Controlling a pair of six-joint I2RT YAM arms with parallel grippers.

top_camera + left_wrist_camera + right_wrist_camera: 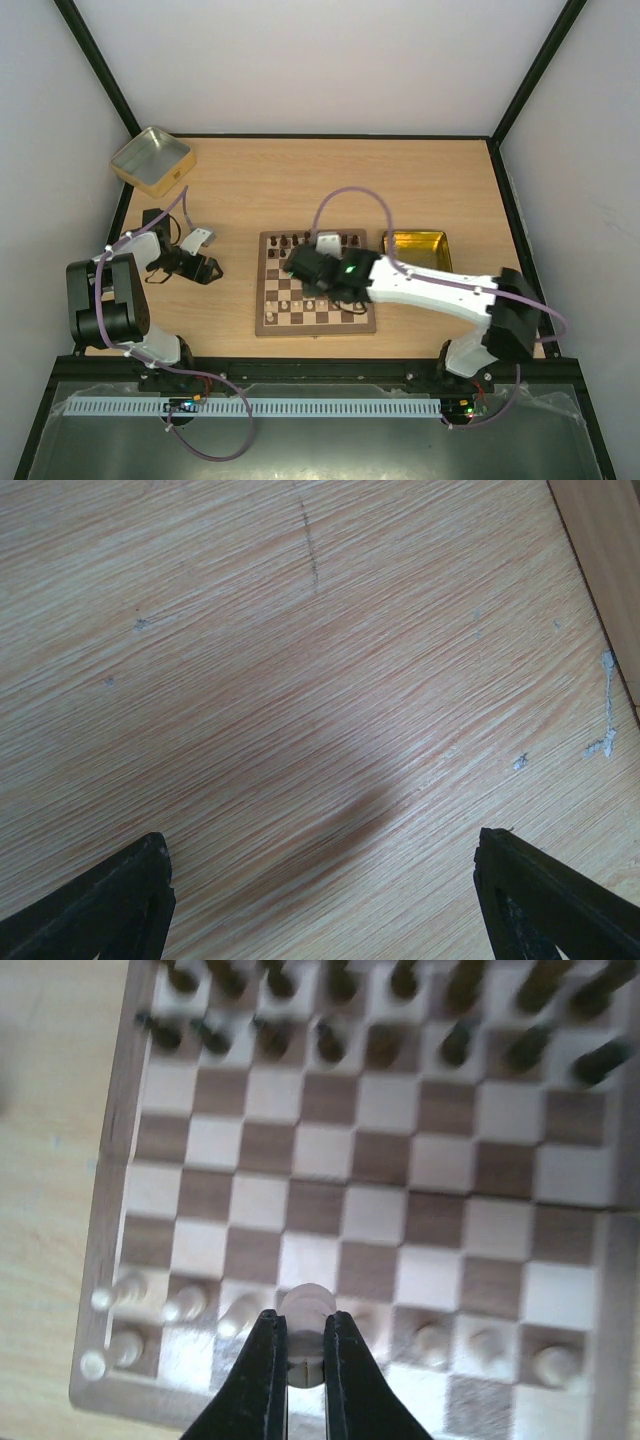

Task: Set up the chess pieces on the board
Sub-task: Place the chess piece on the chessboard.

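The board [262,300] lies in the middle of the table, and it fills the right wrist view [380,1160]. Dark chessmen [330,1040] fill its two far rows. Several cream-white chess pieces [185,1305] stand in its near rows. My right gripper [303,1322] is shut on one cream-white piece [303,1302] and holds it over the near rows, left of the middle. In the top view it hovers over the board's left half [305,265]. My left gripper [205,268] is open and empty over bare table left of the board, with both fingers [110,905] wide apart.
A gold tin [151,160] stands at the far left corner of the table. A second gold tin [415,245] sits just right of the board, partly under my right arm. A darker wooden edge [610,570] shows at the top right of the left wrist view.
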